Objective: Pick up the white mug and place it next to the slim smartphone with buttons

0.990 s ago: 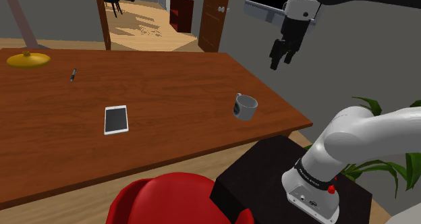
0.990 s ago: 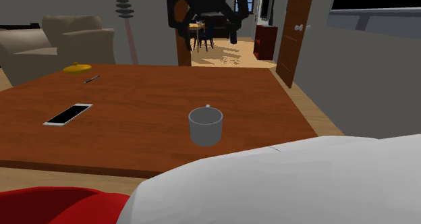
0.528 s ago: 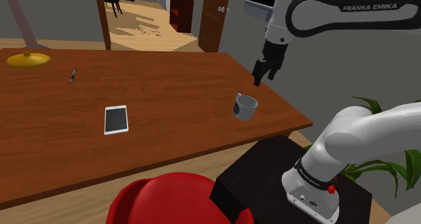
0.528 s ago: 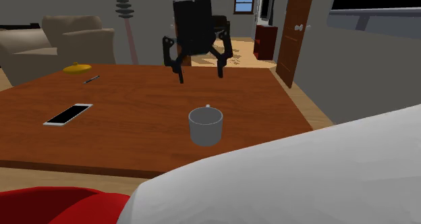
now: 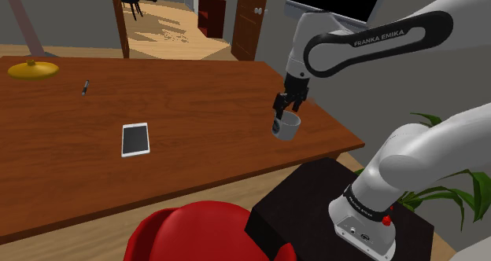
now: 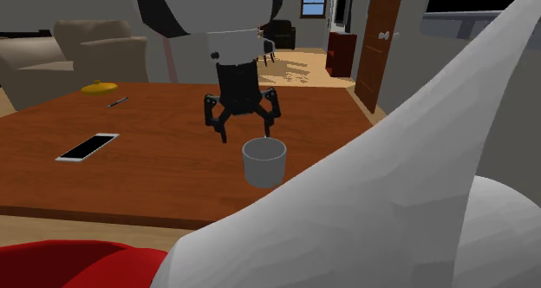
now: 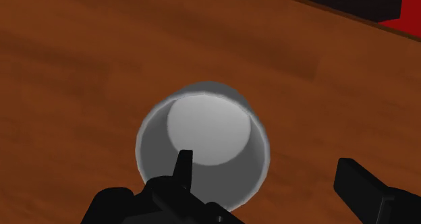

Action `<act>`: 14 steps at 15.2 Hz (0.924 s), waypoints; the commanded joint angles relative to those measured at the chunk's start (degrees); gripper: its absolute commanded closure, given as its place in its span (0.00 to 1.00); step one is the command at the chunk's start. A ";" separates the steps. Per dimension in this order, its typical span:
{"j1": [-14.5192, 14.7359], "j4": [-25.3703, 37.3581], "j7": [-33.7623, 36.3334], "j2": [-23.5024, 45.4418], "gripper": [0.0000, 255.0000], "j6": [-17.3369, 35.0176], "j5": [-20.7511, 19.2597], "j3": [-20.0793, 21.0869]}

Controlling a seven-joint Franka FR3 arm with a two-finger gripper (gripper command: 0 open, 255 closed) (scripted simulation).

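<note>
A grey-white mug (image 5: 287, 126) stands upright near the wooden table's (image 5: 197, 102) edge by the stand. My black gripper (image 5: 284, 110) hangs open just above its rim, touching nothing. In the second exterior view the gripper (image 6: 244, 131) sits right over the mug (image 6: 263, 161), fingers spread. In the wrist view the mug (image 7: 209, 125) lies below the open gripper (image 7: 263, 162): one finger (image 7: 183, 167) is over the mug's inside, the other (image 7: 364, 185) is outside its wall. A slim white-framed smartphone (image 5: 134, 138) lies flat well off toward the shoulder view's left, also seen as a phone (image 6: 87, 147).
A yellow dish (image 5: 34, 69) and a small pen (image 5: 85, 86) lie at the table's far side. A red chair (image 5: 197, 232) stands at the near edge beside the black stand (image 5: 315, 204). A plant (image 5: 456, 192) is by the arm's base. An armchair (image 6: 87, 48) sits beyond the table.
The gripper has come down from high above the table to just over the mug, shifting toward the shoulder view's left. Its fingers stayed open. The mug and phone have not moved.
</note>
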 commanded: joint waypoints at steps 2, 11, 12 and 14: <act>0.17 -0.64 0.99 5.00 0.00 5.87 0.39 0.56; -0.18 -3.82 1.33 9.10 0.00 13.14 -0.11 0.66; -0.18 -3.82 1.33 9.10 0.00 13.14 -0.11 0.66; -0.18 -3.82 1.33 9.10 0.00 13.15 -0.11 0.66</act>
